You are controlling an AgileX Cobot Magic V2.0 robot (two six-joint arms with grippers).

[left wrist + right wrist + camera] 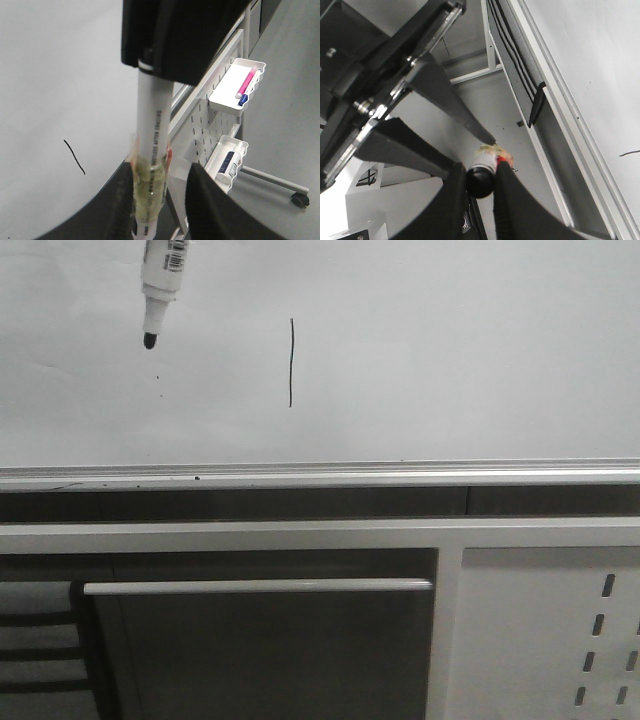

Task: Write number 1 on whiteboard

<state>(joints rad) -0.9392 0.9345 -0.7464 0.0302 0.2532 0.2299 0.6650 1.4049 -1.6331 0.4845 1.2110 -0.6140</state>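
The whiteboard (450, 360) fills the upper front view above its silver ledge (320, 476). The number 1 (291, 362) is a thin black vertical stroke on it, also in the left wrist view (74, 157) and the right wrist view (630, 152). The white marker (158, 280) hangs tip down, up and left of the stroke and apart from it. My right gripper (480, 170) is shut on the marker's black end (480, 182). My left gripper (162, 167) is open around the taped marker barrel (150, 185): one finger touches it, the other stands apart.
A white perforated panel (560, 640) sits below the ledge at the right. Beside it, the left wrist view shows a white tray (220, 100) with pink and blue pens, a second tray holding a bottle (227, 162), and a caster wheel (300, 199). A grey bar (260, 586) runs below the ledge.
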